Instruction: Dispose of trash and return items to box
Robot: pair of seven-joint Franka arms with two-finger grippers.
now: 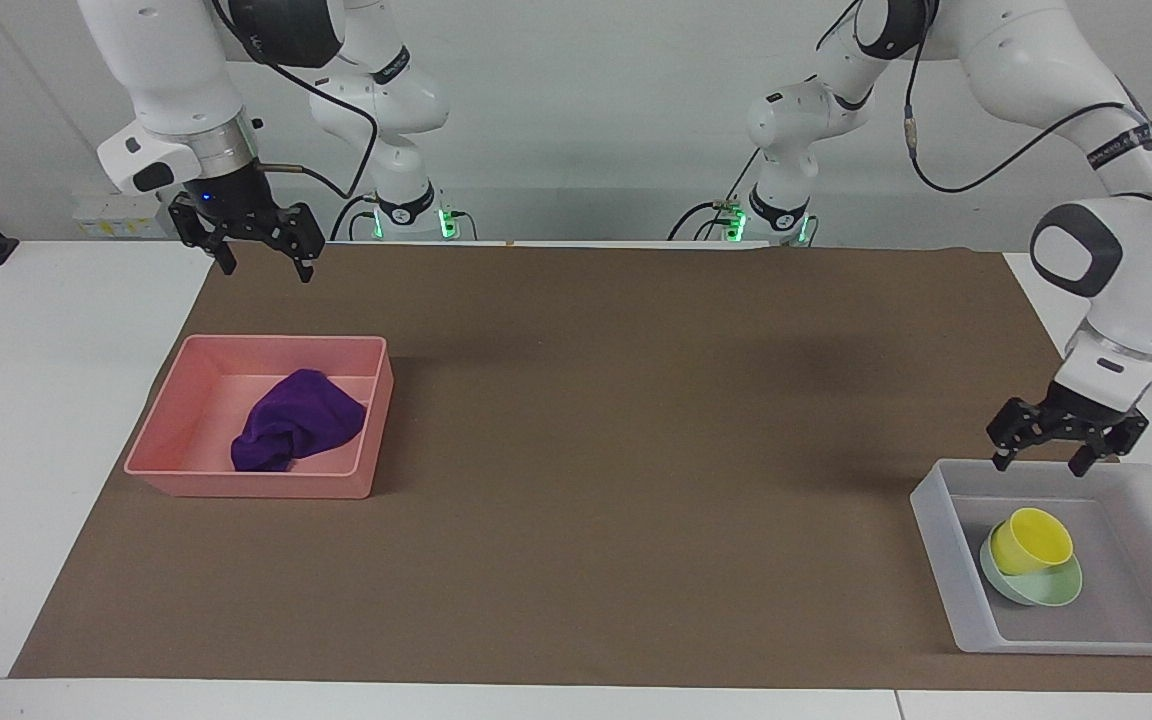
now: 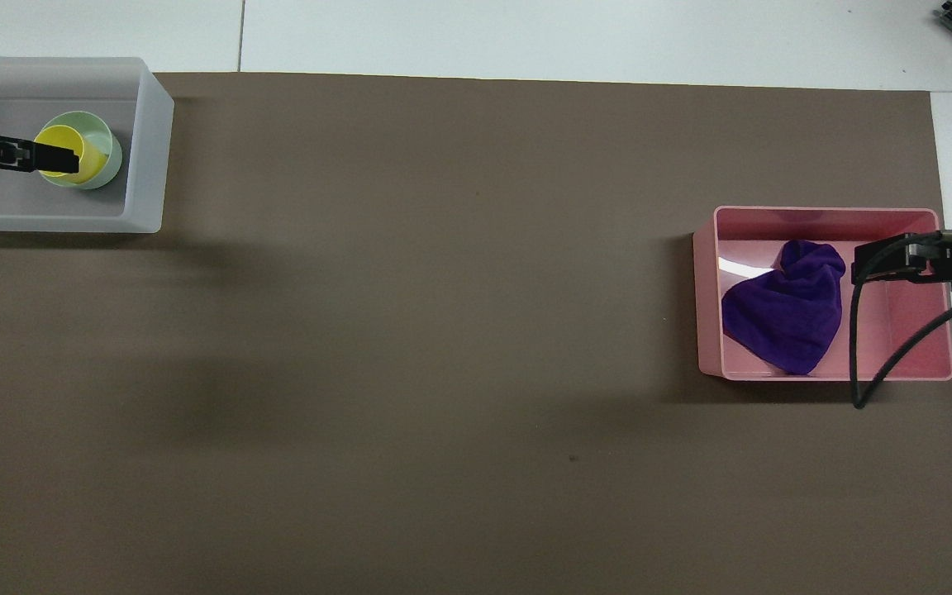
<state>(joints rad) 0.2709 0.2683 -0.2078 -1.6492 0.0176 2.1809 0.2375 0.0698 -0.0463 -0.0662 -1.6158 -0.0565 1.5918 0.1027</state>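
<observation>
Inside the box (image 1: 936, 520), one yellow cup (image 1: 1032, 540) is sitting tilted in one green bowl (image 1: 1041, 587); one cloth (image 1: 294, 430) is lying in the pink tray (image 1: 266, 487). Left gripper (image 1: 1064, 448) and right gripper (image 1: 261, 250) are hanging spread, holding nothing.

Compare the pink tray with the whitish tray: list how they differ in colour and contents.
Colour: the pink tray is opaque salmon pink; the whitish tray is translucent grey-white.
Contents: the pink tray holds a crumpled purple cloth; the whitish tray holds a yellow cup sitting in a green bowl.
Place: the pink tray lies toward the right arm's end, the whitish tray toward the left arm's.
Both are shallow, rectangular and open-topped.
</observation>
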